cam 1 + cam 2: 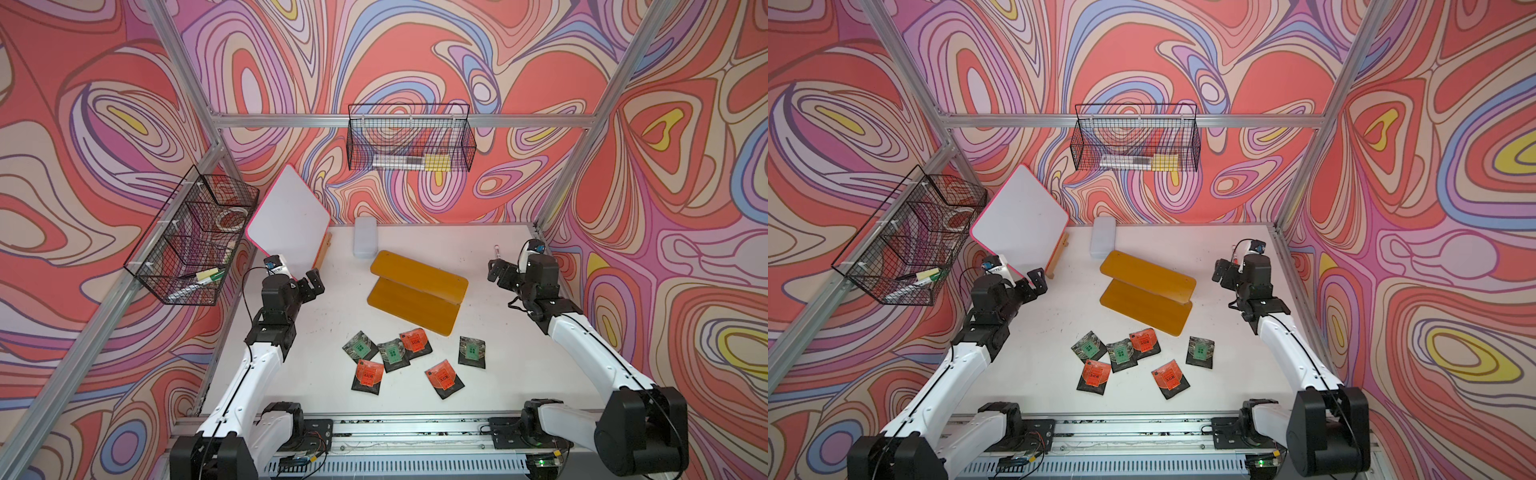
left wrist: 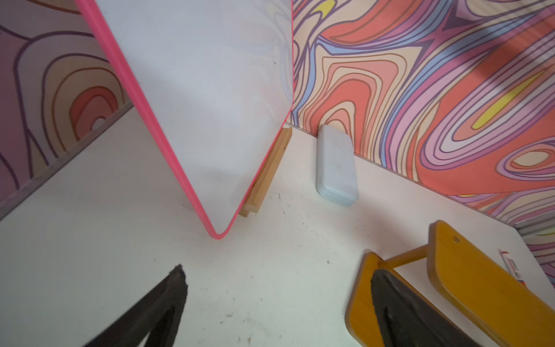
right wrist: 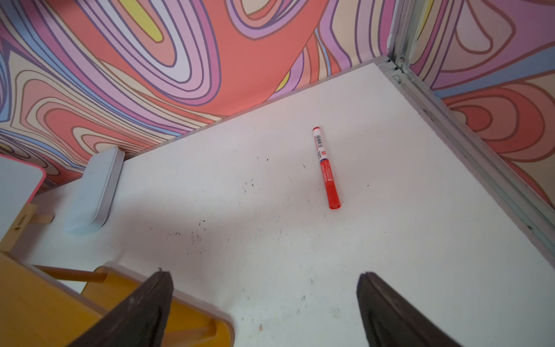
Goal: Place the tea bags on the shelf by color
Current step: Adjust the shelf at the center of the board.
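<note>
Several tea bags lie loose on the white table in front of the shelf in both top views. Green ones (image 1: pixel 360 345) (image 1: pixel 392 354) (image 1: pixel 471 351) mix with orange-red ones (image 1: pixel 414 342) (image 1: pixel 368 375) (image 1: pixel 444 378). The mustard-yellow shelf (image 1: pixel 419 276) (image 1: pixel 1148 274) stands mid-table, both boards bare. My left gripper (image 1: pixel 313 284) (image 2: pixel 279 272) hovers open left of the shelf, nothing between its fingers. My right gripper (image 1: pixel 498 272) (image 3: pixel 265 275) hovers open to the shelf's right, also holding nothing. Both wrist views catch a corner of the shelf (image 2: pixel 468 279) (image 3: pixel 45 303) but no tea bags.
A pink-edged whiteboard (image 1: pixel 289 220) leans on a wooden stand at the back left. A pale flat case (image 1: pixel 365 237) lies by the back wall, and a red marker (image 3: pixel 327 169) at the back right. Black wire baskets hang on the back wall (image 1: pixel 409 141) and left wall (image 1: pixel 195 237).
</note>
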{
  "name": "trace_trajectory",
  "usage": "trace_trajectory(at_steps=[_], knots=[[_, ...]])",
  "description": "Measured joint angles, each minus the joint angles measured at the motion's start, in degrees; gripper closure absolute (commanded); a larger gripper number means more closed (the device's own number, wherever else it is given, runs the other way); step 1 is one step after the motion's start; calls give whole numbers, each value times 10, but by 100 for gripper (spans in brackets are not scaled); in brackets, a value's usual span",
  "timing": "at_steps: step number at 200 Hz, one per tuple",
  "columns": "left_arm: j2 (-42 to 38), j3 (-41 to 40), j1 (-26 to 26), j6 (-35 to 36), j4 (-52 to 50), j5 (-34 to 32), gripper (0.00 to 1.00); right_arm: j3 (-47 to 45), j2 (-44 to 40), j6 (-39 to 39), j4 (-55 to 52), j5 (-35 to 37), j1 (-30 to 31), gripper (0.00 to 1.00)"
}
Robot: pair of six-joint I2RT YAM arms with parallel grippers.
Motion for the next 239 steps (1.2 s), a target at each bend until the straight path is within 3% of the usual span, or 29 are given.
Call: trace_trajectory(at_steps=[43,97,164,239], knots=[[19,44,-6,-16,-49,92,1,57,3,33,-127,-26,0,2],[57,87,-74,-21,-101,108,1,72,42,46,-251,-61,1,2],[122,142,-110,-25,-115,130,1,84,60,48,-309,-85,22,2],[144,153,-122,-30,-115,155,1,150,129,64,-337,-56,86,2]])
